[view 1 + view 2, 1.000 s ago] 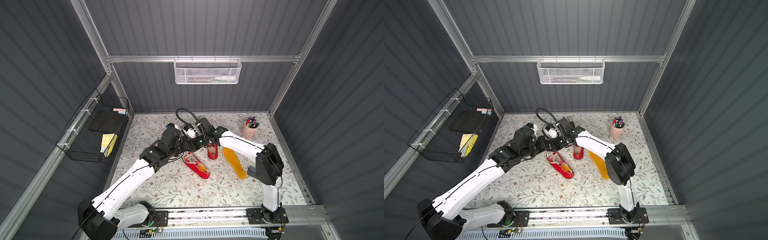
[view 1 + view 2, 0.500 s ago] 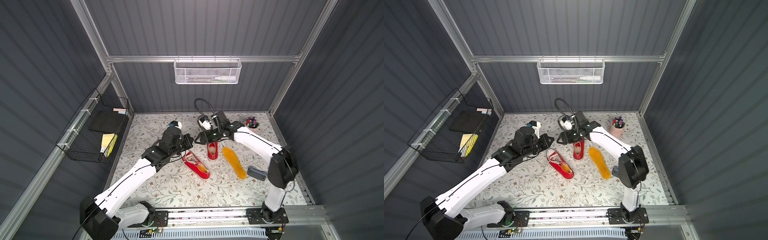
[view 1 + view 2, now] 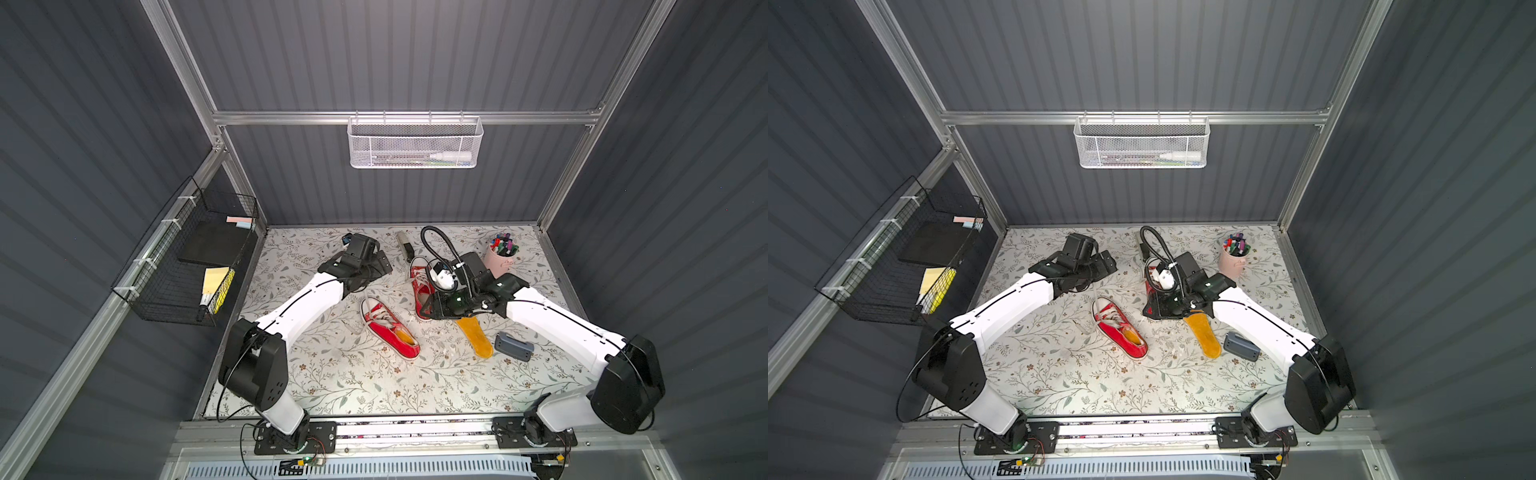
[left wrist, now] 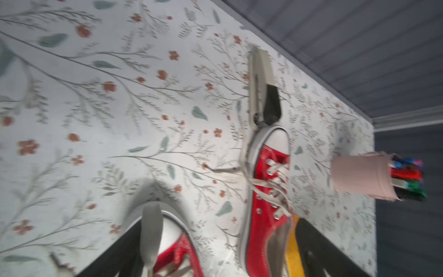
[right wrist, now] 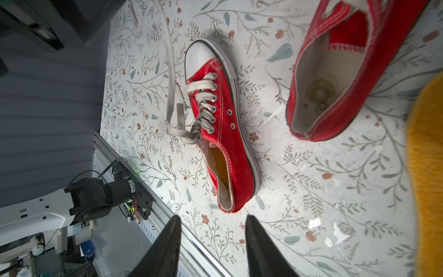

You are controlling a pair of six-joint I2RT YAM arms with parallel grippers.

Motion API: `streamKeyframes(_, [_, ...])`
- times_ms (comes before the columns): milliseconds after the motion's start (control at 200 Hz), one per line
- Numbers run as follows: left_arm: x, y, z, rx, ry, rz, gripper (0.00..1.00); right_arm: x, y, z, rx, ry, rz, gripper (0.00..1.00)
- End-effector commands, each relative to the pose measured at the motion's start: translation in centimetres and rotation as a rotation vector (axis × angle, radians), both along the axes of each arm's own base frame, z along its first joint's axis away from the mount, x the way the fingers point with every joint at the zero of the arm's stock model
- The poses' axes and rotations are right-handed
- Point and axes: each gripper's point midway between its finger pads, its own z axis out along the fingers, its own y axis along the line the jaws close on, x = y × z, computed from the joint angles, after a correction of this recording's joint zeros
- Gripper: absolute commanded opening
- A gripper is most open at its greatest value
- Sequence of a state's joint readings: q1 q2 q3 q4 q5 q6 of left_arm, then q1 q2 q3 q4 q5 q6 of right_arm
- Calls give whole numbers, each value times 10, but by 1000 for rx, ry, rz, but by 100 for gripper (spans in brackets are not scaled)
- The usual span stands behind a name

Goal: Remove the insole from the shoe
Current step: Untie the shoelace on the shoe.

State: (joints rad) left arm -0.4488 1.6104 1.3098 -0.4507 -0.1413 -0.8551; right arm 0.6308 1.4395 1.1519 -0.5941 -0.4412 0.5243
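**One insole out, one apparently to go.** A yellow insole [image 3: 476, 336] lies flat on the floral mat [image 3: 332, 374], right of centre in both top views, with its upper end hidden under the right gripper [image 5: 212, 221]. It sits just beside the empty shoe [image 5: 335, 72], whose bare pale lining shows at the upper right of the right wrist view.

The right gripper hangs low over that shoe's heel, jaws partly spread with nothing between them. The left gripper [image 3: 379, 266] sits at the upper left of the mat, jaws spread wide and empty, touching neither shoe.

At centre frame lies the second shoe [image 3: 388, 328], laced, with its toe toward the upper left. A second insole [image 5: 220, 165] shows yellow inside its heel opening.

The step in hand reads as between grasps: one insole is free and neither gripper holds anything. If the second shoe is next, one gripper must come down at the heel, pinch the yellow edge, then draw it up and back. The other would need to pin the toe so the light shoe does not lift with it.
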Motion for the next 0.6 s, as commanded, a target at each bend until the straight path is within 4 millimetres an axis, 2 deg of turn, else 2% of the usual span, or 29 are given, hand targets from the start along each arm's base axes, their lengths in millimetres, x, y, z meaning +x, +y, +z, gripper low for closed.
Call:
streamKeyframes(0, [-24, 43, 26, 117, 19, 103, 100, -9, 13, 7, 39, 106, -100, 47])
streamKeyframes(100, [-58, 61, 17, 134, 99, 139, 99, -13, 25, -1, 49, 222, -201, 49])
streamKeyframes(125, [-71, 65, 2, 142, 145, 135, 99, -12, 28, -3, 53, 238, -229, 49])
streamKeyframes(205, [-99, 71, -18, 142, 228, 130, 99, -9, 41, -10, 89, 267, -308, 54])
streamKeyframes(300, [-116, 91, -38, 169, 304, 142, 100, 1, 61, -16, 146, 285, -380, 57])
streamKeyframes(370, [-112, 114, -49, 130, 333, 176, 99, 7, 74, -23, 164, 311, -415, 58])
streamKeyframes(450, [-97, 147, -51, 107, 328, 248, 97, 14, 83, -32, 160, 319, -473, 59])
streamKeyframes(510, [-87, 168, -44, 137, 320, 303, 96, 16, 88, -40, 142, 312, -504, 59])
streamKeyframes(595, [-76, 182, -27, 195, 282, 349, 98, 15, 88, -55, 110, 337, -546, 60])
